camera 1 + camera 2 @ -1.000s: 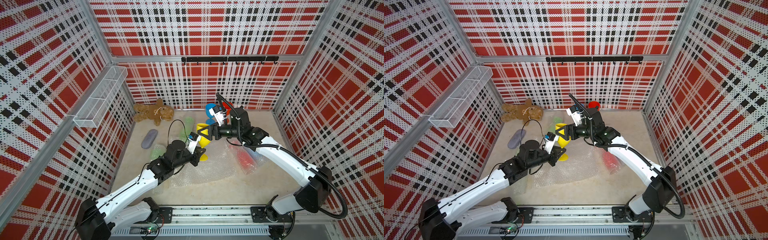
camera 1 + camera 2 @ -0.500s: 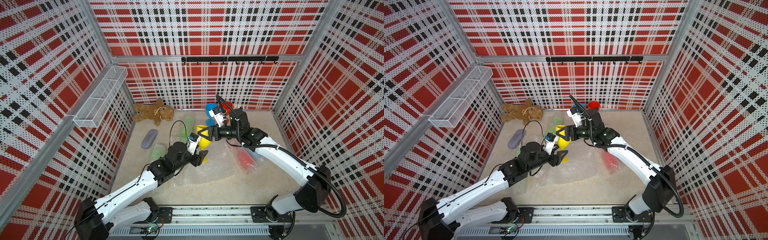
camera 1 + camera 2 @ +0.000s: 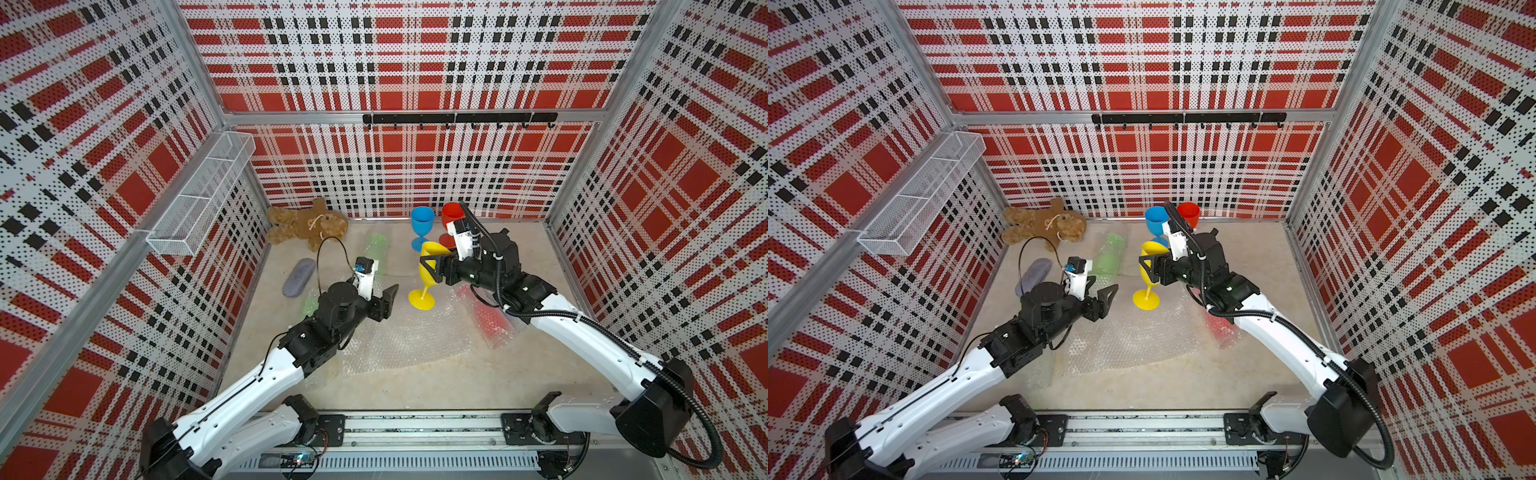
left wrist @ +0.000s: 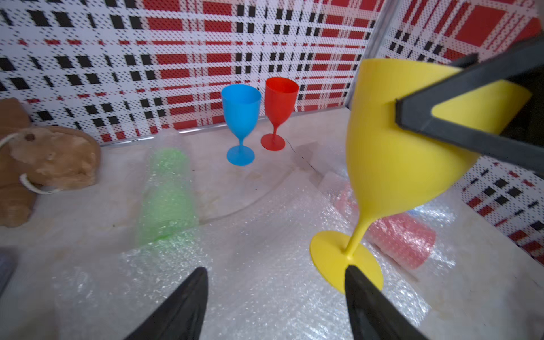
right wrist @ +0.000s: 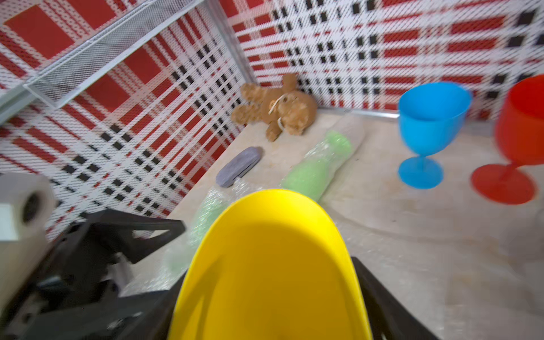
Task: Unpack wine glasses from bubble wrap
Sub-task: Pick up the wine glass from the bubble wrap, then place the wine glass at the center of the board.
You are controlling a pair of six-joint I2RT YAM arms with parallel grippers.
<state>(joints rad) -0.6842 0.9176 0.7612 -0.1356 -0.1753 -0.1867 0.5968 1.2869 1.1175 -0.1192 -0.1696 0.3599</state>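
Bear (image 3: 307,226) and pouch (image 3: 298,277) lie near wrapped green goblet (image 3: 376,249)

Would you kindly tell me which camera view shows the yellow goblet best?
The left wrist view: the yellow goblet shows nearly whole, bowl, stem and foot, sharp and large. Both top views show it small from above; the right wrist view shows only its blurred bowl.

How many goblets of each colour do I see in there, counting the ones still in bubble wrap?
yellow goblet: 1
blue goblets: 2 (one standing, one wrapped)
red goblets: 2 (one standing, one wrapped)
green goblets: 2 (both wrapped)
Total: 7 in view
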